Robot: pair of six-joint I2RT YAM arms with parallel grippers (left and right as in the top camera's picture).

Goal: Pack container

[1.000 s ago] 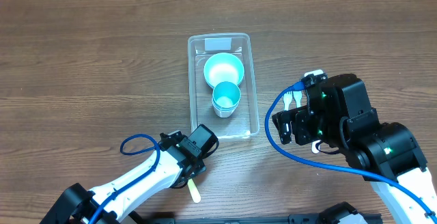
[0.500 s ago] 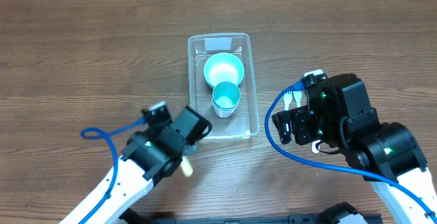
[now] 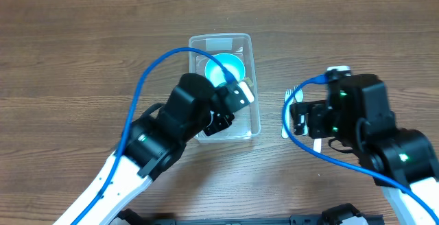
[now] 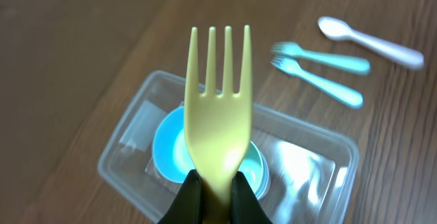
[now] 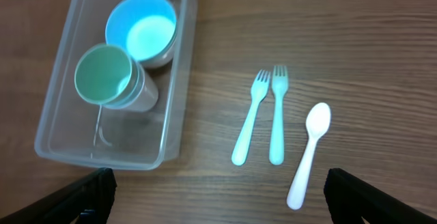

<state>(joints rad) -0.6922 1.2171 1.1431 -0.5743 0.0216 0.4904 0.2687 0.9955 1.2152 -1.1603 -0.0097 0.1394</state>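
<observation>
One clear, round-cornered container [image 5: 126,136] holds a blue bowl [image 5: 142,31].

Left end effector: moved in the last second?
Yes. The left end effector, holding the yellow fork, went from beside the container's near end to above it.

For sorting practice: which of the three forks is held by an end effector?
The yellow fork, in the left end effector; both teal forks lie on the table.
</observation>
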